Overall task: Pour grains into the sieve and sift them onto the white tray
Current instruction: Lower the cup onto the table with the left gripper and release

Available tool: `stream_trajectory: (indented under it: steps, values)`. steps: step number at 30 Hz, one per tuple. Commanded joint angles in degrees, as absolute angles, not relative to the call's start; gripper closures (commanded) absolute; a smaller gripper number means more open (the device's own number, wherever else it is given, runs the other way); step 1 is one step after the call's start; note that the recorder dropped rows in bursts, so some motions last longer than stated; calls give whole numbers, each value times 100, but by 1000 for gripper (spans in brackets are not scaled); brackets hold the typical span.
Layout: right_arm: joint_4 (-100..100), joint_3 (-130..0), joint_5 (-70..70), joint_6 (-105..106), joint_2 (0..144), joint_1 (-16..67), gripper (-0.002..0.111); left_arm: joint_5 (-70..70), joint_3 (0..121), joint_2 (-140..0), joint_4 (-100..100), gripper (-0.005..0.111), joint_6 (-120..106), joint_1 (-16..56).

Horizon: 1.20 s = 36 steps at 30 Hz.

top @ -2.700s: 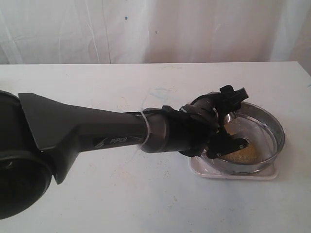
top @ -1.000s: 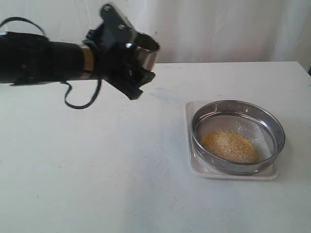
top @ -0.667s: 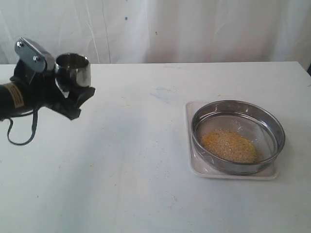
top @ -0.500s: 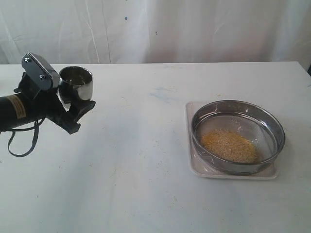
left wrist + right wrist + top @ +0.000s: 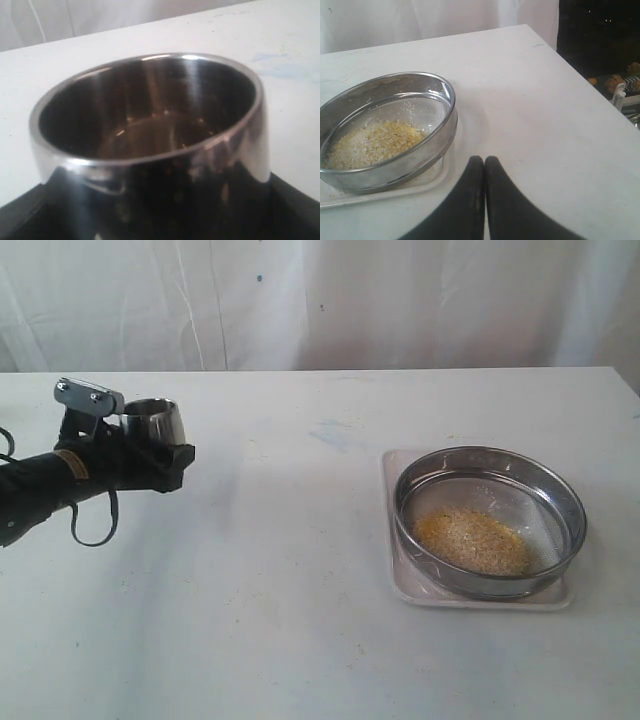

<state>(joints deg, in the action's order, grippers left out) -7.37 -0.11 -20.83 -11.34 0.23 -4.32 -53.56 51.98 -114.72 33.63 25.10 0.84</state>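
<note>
White desk (image 5: 300, 640) filled the foreground. On its right side the sieve (image 5: 480, 585) sat on the white tray (image 5: 400, 592), with the grains (image 5: 470, 540) heaped on its mesh. The right jaws, pressed together and empty, hung just beside the tray. The sieve looked like stiff, light, smooth-walled steel, likely slippery. It was best pinched at the ring wall, never the mesh, and kept level so the heap would not slide. Farther off to the left, the left jaws stood wide, clamped on an empty steel cup (image 5: 160, 423). Pale curtain (image 5: 420, 300) hung behind.
</note>
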Motion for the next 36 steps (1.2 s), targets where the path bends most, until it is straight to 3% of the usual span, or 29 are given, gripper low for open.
stream_trajectory:
  steps: [1,7,12,18,24,26,29,36]
  values:
    - [-754,0,-2013,-1139,0,-459,108,-5816,5405,-11831,3956,107,2443,74]
    - [-754,0,-2013,-1139,0,-459,108,-5873,5544,-12155,4322,107,1701,74]
    - [-754,0,-2013,-1139,0,-459,108,-6068,5544,-12389,4462,92,1457,74]
    - [-754,0,-2013,-1139,0,-459,108,-6047,5544,-12473,4462,61,1457,74]
    - [-754,0,-2013,-1139,0,-459,108,-6316,5544,-12473,3714,11,1091,74]
    - [-754,0,-2013,-1139,0,-459,108,-6849,5544,-12421,3329,1,698,38]
    - [-754,0,-2013,-1139,0,-459,108,-6996,5513,-12172,3685,1,1795,-71]
    - [-754,0,-2013,-1139,0,-459,108,-6996,5539,-11467,4065,1,1599,-100]
